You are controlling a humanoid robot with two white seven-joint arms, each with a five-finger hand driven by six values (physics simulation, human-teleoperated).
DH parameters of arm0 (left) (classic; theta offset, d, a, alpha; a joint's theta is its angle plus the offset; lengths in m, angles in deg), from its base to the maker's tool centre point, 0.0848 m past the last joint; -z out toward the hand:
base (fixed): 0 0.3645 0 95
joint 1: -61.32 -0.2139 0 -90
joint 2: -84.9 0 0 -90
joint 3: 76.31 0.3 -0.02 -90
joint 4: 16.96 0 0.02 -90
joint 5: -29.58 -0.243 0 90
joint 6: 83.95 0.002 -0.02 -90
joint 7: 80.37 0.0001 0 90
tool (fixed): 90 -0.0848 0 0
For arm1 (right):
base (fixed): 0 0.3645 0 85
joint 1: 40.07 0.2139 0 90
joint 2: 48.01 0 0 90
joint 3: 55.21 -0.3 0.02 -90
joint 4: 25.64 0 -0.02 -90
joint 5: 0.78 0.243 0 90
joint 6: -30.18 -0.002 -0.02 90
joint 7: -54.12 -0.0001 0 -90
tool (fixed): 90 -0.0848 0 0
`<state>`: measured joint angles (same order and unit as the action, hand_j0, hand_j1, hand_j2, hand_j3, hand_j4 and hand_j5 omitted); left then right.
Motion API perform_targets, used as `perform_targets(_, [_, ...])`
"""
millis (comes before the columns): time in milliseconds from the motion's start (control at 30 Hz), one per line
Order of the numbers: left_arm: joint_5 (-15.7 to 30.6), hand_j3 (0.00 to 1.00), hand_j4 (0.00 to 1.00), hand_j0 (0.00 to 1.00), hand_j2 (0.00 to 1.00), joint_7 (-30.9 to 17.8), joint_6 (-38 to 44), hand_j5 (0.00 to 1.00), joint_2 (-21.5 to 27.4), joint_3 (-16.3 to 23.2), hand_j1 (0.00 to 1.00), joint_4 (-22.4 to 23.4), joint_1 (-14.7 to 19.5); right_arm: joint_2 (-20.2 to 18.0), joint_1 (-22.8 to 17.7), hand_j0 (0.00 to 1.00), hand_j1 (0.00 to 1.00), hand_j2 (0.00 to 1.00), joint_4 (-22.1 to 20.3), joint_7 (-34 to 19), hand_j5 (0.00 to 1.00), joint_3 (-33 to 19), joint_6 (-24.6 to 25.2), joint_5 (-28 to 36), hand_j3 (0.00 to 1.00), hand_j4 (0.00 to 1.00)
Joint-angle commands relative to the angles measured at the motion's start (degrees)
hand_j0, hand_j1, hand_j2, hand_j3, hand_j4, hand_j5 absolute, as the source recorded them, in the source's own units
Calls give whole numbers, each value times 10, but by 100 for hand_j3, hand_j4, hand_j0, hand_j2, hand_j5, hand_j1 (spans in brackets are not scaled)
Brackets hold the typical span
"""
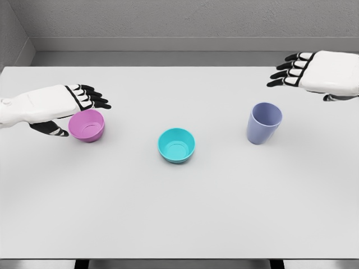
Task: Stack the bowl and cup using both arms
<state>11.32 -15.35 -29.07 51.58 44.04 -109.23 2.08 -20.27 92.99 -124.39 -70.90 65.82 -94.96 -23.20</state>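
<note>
A pink bowl (87,125) stands on the white table (179,213) at the left. My left hand (76,109) hovers over its rim, fingers spread above and thumb below to the left, holding nothing. A teal bowl (176,145) sits upright in the middle of the table. To its right stands a lavender cup (263,123), upright and open at the top. My right hand (297,73) hangs open up and to the right of the cup, apart from it, fingers stretched toward the left.
The table's far edge meets a grey wall. Its front edge runs along the bottom of the picture, with two dark legs showing below.
</note>
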Motion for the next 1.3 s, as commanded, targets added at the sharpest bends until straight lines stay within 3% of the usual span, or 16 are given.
perform_targets(0, [3, 100, 100, 100, 100, 0, 1, 100, 2, 0, 100, 1, 0, -1, 0, 100, 100, 100, -14, 0, 100, 2, 1, 2, 100, 100])
perform_targets(200, [-3, 100, 100, 100, 100, -14, 1, 100, 3, 10, 100, 4, 11, -10, 18, 100, 100, 100, -8, 0, 100, -18, 1, 4, 100, 100])
perform_targets(233, [-11, 100, 100, 100, 100, -15, 1, 100, 16, 38, 100, 4, 31, -9, 20, 100, 100, 100, -7, 0, 100, -15, 1, 4, 100, 100])
perform_targets(300, [-29, 100, 100, 100, 100, -17, 1, 100, 18, 142, 100, 9, 102, 10, 21, 100, 100, 100, 3, 0, 100, -18, 1, 4, 100, 100])
perform_targets(333, [-47, 100, 100, 100, 100, -17, 1, 100, 18, 149, 100, 14, 112, 12, 21, 100, 100, 100, 3, 0, 100, -17, 1, 4, 100, 100])
perform_targets(733, [-46, 100, 100, 100, 100, -16, 1, 100, 13, 150, 100, 34, 114, 21, 18, 100, 100, 100, 4, 0, 100, 25, 1, -5, 100, 100])
perform_targets(833, [-43, 100, 100, 100, 100, -13, 1, 100, 12, 150, 100, 34, 115, 21, 18, 100, 100, 100, 20, 0, 100, 24, 1, -6, 100, 100])
perform_targets(1267, [-47, 100, 100, 100, 100, -13, 1, 100, -4, 150, 100, 75, 116, 15, 17, 100, 100, 100, 20, 0, 100, 18, 1, -5, 100, 100])
